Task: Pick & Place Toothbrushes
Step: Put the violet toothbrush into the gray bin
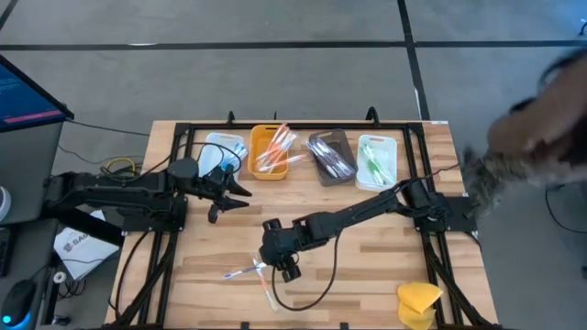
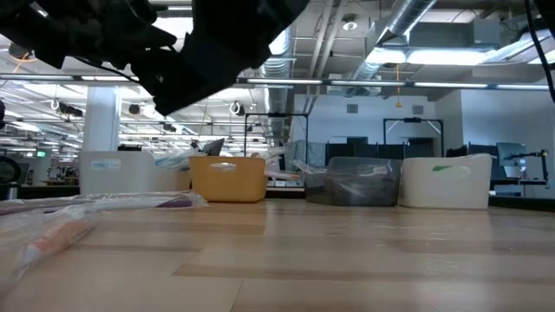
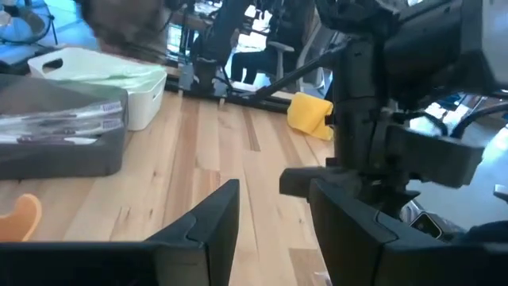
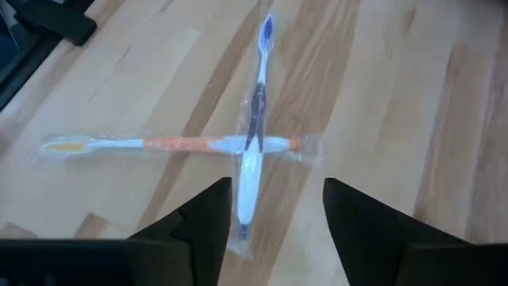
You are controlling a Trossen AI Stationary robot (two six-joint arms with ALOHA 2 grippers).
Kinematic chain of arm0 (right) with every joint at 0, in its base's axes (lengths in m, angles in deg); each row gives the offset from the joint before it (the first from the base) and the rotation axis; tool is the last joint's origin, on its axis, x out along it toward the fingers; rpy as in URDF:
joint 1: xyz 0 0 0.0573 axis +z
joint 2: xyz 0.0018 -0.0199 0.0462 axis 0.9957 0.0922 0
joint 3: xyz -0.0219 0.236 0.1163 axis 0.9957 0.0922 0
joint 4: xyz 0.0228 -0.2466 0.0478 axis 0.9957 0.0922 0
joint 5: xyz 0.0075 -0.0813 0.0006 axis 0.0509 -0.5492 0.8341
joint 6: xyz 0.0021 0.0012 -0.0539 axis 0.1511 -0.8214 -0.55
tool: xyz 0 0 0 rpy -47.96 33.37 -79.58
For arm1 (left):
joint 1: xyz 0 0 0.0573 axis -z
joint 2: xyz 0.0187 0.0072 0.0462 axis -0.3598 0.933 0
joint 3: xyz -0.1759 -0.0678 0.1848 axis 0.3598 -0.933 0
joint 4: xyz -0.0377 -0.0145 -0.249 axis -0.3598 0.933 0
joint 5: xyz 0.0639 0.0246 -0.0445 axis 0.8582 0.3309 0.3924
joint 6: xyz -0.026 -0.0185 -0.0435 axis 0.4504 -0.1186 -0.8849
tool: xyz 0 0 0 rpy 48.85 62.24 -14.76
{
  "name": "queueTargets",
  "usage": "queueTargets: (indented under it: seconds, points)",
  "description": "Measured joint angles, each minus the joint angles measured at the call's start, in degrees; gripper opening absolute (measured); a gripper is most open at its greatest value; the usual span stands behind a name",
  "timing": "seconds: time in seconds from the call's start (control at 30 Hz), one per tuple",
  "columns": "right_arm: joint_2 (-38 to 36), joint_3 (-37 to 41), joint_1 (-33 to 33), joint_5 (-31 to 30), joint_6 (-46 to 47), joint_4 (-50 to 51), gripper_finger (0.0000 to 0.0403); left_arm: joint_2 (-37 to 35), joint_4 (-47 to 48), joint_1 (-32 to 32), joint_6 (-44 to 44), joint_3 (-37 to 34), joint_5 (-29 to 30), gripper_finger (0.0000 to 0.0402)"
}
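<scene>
Right gripper (image 1: pixel 286 267) hovers low over the table's (image 1: pixel 367 266) near-centre, fingers (image 4: pixel 194 230) spread, nothing between them. Two wrapped toothbrushes lie crossed just off its tips, toward 9 o'clock in the high view: blue-white toothbrush (image 4: pixel 255 135) over orange toothbrush (image 4: pixel 171 144), both in crinkled clear sleeves, slim plastic on pale wood planks. Left gripper (image 1: pixel 240 192) waits at 10 o'clock beside the white tray (image 1: pixel 223 151), jaws parted, empty. Orange tray (image 1: pixel 270 152) holds more sleeved brushes.

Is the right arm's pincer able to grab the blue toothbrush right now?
Probably yes. The right pincer hangs open just above the blue toothbrush, which lies across the orange toothbrush, with nothing between.
</scene>
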Motion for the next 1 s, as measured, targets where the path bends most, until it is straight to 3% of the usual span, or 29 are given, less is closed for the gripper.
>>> queueTargets:
  seconds: [0.47, 1.0]
  points:
    - [6.7, -1.0, 0.6, 0.0, -3.2, -0.7, 0.0206, 0.3, -1.7, 0.0, -0.7, 0.0, 0.0, 0.015]
    - [6.4, -2.6, 0.8, 0.0, -3.0, -0.3, 0.0205, 0.3, -1.7, 0.0, -0.6, 0.0, -0.1, 0.015]
